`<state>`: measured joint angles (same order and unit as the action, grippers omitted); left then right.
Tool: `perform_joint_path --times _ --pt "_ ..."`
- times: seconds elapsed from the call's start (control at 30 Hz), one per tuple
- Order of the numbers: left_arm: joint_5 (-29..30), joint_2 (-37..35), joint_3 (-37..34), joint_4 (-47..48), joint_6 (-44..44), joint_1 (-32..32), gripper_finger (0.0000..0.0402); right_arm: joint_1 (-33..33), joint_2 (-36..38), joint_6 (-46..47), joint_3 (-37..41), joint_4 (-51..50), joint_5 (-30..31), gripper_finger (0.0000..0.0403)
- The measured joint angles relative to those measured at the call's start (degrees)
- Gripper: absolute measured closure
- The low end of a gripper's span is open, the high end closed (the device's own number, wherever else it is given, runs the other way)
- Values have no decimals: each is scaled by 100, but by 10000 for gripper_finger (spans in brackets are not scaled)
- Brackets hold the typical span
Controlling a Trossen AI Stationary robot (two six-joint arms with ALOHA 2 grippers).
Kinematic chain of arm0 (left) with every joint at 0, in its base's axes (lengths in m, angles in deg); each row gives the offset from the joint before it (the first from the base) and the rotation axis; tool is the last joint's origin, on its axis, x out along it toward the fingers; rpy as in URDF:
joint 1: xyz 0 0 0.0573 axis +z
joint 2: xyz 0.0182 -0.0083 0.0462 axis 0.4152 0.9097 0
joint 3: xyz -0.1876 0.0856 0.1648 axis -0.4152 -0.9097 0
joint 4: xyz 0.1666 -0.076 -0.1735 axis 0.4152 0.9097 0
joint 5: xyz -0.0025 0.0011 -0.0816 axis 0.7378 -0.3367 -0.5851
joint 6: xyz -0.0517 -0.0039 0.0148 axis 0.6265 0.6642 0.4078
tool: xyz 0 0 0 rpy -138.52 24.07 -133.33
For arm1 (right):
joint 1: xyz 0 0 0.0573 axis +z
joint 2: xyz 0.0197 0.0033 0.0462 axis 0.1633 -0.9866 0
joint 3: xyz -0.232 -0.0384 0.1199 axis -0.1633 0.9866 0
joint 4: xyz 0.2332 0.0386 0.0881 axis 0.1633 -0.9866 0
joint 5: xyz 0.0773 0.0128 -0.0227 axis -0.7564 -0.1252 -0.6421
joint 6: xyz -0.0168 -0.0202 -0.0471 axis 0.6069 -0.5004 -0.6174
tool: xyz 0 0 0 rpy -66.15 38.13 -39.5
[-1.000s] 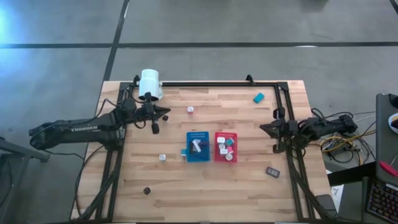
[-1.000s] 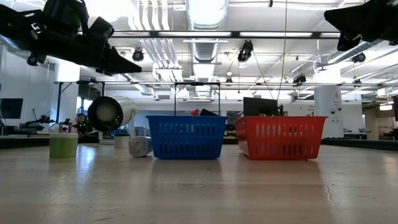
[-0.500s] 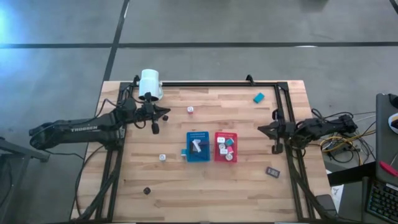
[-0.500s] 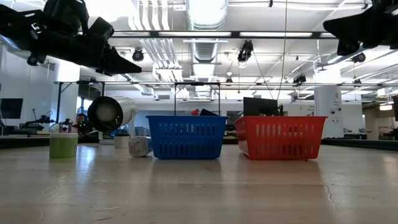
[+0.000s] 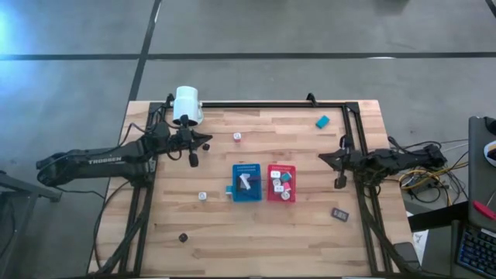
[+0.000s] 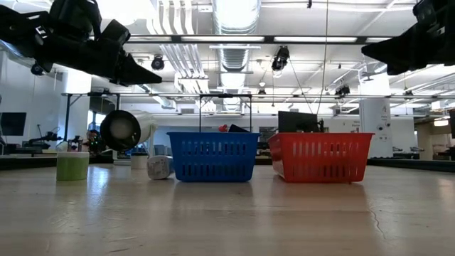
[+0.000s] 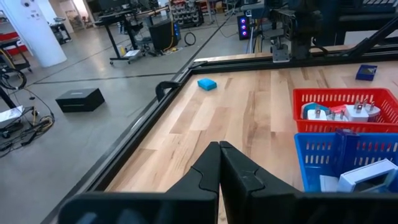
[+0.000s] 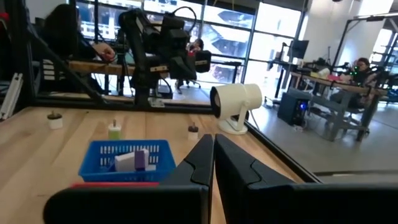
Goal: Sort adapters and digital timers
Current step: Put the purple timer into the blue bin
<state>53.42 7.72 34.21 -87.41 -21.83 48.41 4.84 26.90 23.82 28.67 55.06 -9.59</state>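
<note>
timers: teal timer (image 5: 322, 121) near the table's (image 5: 310, 232) far right corner, dark timer (image 5: 340, 213) by its right edge | adapters: loose ones (image 5: 202, 197) left of blue basket (image 5: 247, 183), red basket (image 5: 281, 182) beside it | right gripper (image 5: 338, 161) pinched shut, empty, over right edge; left gripper (image 5: 194, 147) shut, parked far left | advice: open wide before descending squarely on the dark timer

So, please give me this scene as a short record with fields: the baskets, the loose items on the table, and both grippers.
blue basket: table centre, holds a white timer
red basket: beside the blue one, holds white adapters
loose teal timer: far right part of the table
loose dark timer: near right side
left gripper: shut, empty, above the table's left part
right gripper: shut, empty, at the right edge
</note>
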Motion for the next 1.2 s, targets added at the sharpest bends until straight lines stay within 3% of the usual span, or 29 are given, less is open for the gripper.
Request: perform_joint_path --times 1.07,1.2 --pt "10 -2 0 -67 -14 -1 394 -266 -88 -70 65 36 44 394" --pt "5 -2 0 -66 -14 -1 394 -262 -253 -51 65 50 350 394"
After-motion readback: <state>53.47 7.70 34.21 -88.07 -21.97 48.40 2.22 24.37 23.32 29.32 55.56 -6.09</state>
